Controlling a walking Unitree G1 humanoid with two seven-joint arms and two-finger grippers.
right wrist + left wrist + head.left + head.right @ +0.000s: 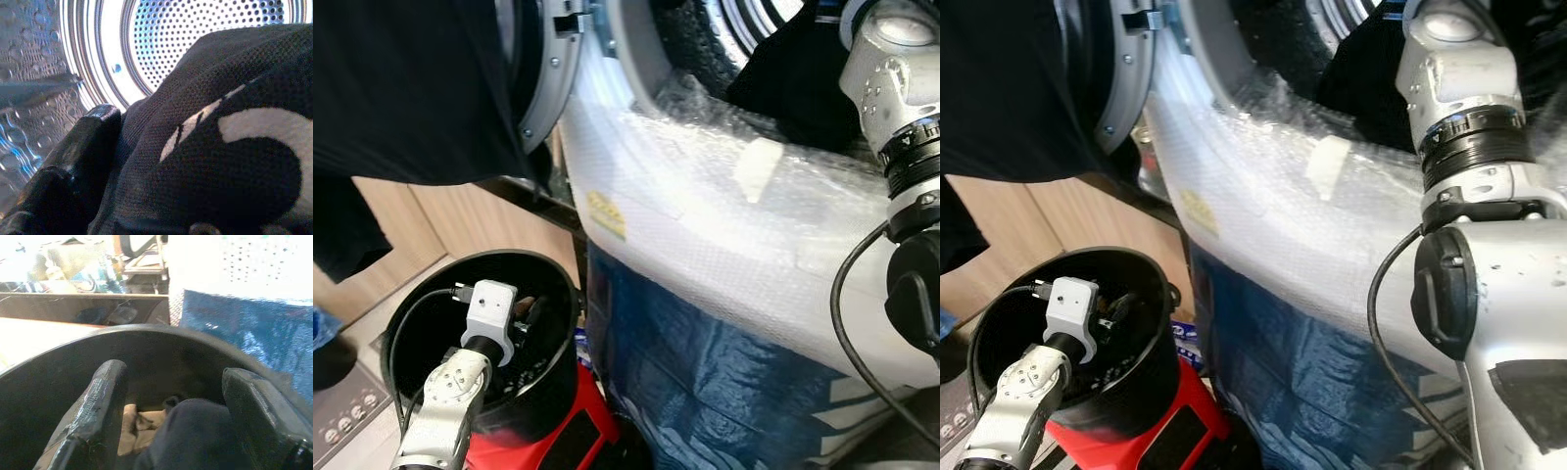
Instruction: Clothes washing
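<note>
The washing machine (pixel 705 196) is wrapped in bubble wrap, and its door (pixel 548 78) hangs open at the upper left. My right arm (pixel 1459 88) reaches up into the drum (pixel 195 39). There my right gripper (pixel 146 161) is shut on a black mesh garment (pixel 210 147) with white print; one finger (pixel 83 147) shows beside it. The same garment (pixel 793 69) hangs at the drum's mouth. My left gripper (pixel 175 374) is open inside a black laundry basket (pixel 558 279) at the lower left. Dark cloth (pixel 190 431) lies between its fingers, with beige cloth (pixel 134 426) beneath.
Another black cloth (pixel 411 88) hangs across the upper left, in front of the door. Blue film (pixel 705 372) covers the machine's lower front. The basket stands on a red thing (pixel 558 441). Wooden cabinet fronts (pixel 460 225) stand behind it.
</note>
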